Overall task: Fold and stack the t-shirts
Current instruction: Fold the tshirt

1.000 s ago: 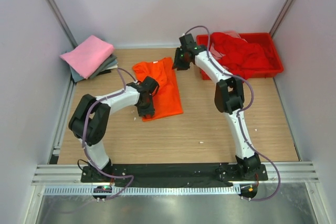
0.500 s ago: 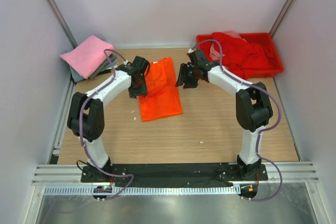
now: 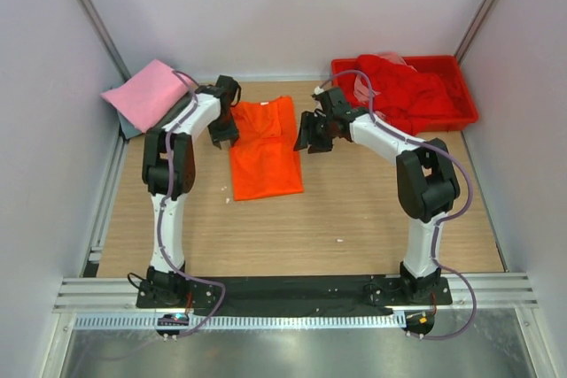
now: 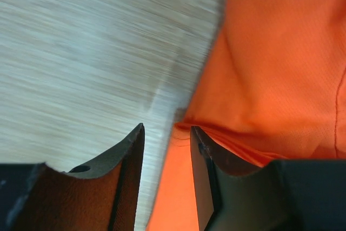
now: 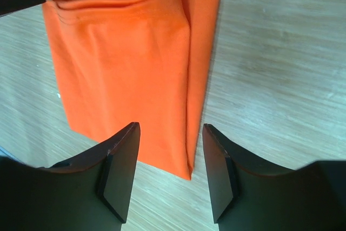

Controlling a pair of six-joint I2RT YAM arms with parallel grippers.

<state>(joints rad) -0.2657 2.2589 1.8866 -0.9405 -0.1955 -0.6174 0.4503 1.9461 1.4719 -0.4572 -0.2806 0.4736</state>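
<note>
the left claw [image 4: 166,128] was open and empty. the orange t-shirt [image 5: 124,52] lay flat under it, to its right. the right claw [image 5: 170,125] was open too, the shirt below it, to its left.

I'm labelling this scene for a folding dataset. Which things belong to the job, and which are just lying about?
Job:
orange t-shirt, on the table
pink t-shirt, folded
grey t-shirt, under it
red t-shirts, heaped

Lying about:
red tray, holding the heap
wooden table
</note>
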